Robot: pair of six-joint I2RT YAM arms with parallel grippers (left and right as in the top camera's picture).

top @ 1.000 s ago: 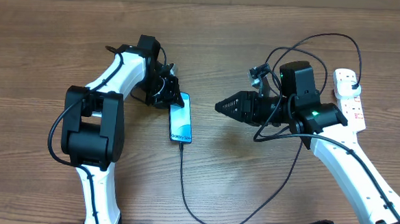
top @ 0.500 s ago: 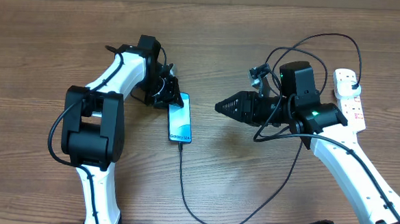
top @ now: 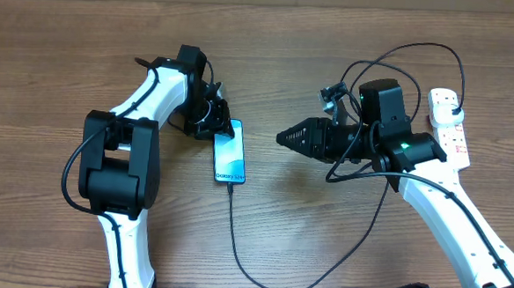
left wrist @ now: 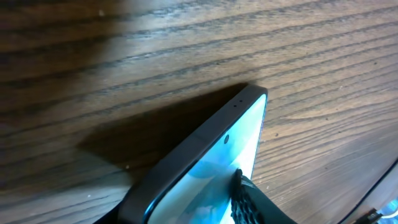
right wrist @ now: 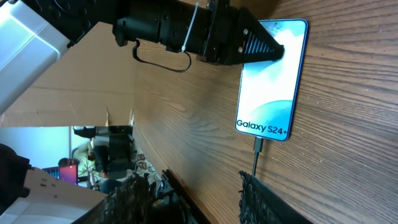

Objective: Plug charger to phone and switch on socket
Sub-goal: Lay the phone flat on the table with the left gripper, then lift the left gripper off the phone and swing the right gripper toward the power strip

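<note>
Wooden table (top: 51, 45): phone (top: 231, 156), long axis near-to-far, charger (top: 234, 240) end nearest; left tool (top: 216, 122) at its far end, grip unclear; right tool (top: 286, 137) parted.

the left arm (top: 150, 90) and right arm (top: 443, 202) wear white shells between bulky black joint housings. a black cable (top: 66, 180) loops off the left one. the right claw (right wrist: 191, 179) has black ribbed fingers (right wrist: 264, 196).

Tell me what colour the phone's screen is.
The phone has a light blue screen fading to white, with dark Galaxy S24+ lettering; the right wrist view shows it best.
</note>
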